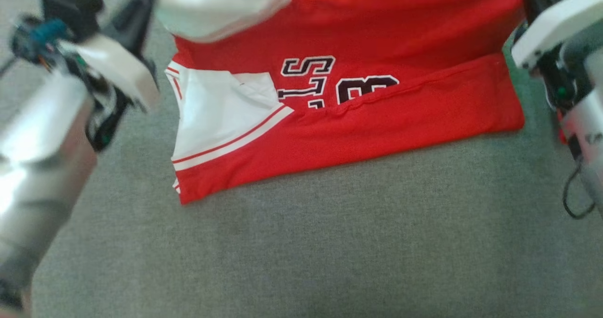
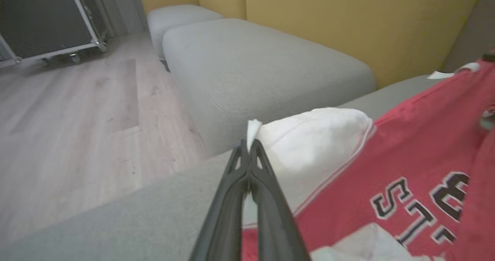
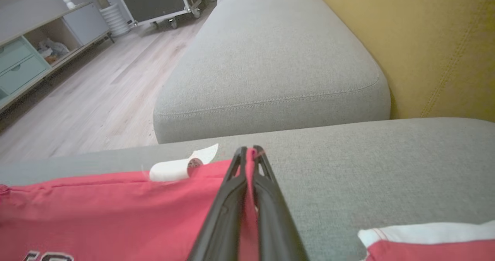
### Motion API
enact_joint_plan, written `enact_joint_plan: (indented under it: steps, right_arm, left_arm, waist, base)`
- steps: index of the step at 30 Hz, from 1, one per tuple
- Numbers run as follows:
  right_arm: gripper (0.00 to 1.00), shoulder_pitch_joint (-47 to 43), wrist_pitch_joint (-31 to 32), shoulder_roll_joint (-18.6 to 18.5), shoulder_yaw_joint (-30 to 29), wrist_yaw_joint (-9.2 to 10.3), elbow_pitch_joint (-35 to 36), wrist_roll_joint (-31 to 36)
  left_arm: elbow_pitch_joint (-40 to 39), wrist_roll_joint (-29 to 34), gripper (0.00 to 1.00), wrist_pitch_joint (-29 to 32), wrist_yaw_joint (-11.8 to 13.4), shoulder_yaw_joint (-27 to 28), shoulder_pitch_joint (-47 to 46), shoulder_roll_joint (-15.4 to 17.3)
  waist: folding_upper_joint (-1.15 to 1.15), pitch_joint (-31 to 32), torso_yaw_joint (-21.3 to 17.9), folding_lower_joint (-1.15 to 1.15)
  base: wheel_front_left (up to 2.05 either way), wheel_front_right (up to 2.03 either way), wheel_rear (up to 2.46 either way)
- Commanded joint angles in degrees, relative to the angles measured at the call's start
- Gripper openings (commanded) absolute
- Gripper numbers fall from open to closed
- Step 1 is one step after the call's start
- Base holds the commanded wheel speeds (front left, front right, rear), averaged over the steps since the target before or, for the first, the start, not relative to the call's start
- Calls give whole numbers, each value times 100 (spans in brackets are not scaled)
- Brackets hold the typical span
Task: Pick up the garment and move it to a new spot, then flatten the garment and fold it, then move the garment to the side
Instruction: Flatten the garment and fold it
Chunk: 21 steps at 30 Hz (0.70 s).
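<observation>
Folding time! Head view: garment [image 1: 358, 120] upper centre on the grey cushion [image 1: 301, 252]. Left wrist view: left claw [image 2: 249, 147] pinching its white sleeve [image 2: 309, 145]. Right wrist view: right claw [image 3: 249, 152] clamping the red hem [image 3: 116, 180]; best carry both corners level, taut.

Right gripper [image 3: 249, 154]: fingers pinched on red garment [image 3: 116, 210] edge. White tag [image 3: 176, 169] at 9 o'clock of fingertips. Grey cushion [image 3: 270, 60] at 12 o'clock.
</observation>
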<state>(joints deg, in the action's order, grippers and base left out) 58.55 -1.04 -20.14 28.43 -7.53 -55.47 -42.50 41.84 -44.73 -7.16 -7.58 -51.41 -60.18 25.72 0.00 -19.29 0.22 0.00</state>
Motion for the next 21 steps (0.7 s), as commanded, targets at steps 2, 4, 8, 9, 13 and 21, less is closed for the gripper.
enact_joint_plan:
  steps: [2, 4, 8, 9, 13, 21]
  right_arm:
    - [0, -168, 126, -164, 176, 4, 229, -149]
    - [0, -308, 282, -295, 357, 4, 290, -261]
    - [0, -558, 612, -552, 769, 4, 451, -450]
    - [0, -613, 694, -617, 880, 4, 502, -489]
    - [0, -756, 962, -893, 1319, 4, 660, -567]
    - [0, -869, 1487, -1304, 2109, 4, 922, -787]
  left_arm:
    - [-437, -258, 0, 180, 11, 2, -42, 476]
    - [-831, -538, 0, 398, 11, -201, 145, 714]
    - [-1575, -1135, 0, 874, 10, -545, 496, 1171]
    - [-1768, -1253, 0, 999, 10, -652, 569, 1288]
    - [-2370, -1629, 0, 1407, 10, -990, 795, 1704]
    - [-3082, -2268, 0, 2176, 9, -1473, 923, 2217]
  waist:
    - [0, 154, 68, 0]
    - [0, 243, 94, 0]
    - [0, 376, 122, 0]
    - [0, 400, 125, 0]
    - [0, 456, 122, 0]
    - [0, 536, 105, 0]
  base:
    - [0, 0, 0]
    - [0, 0, 0]
    - [0, 0, 0]
    - [0, 0, 0]
    - [0, 0, 0]
    - [0, 0, 0]
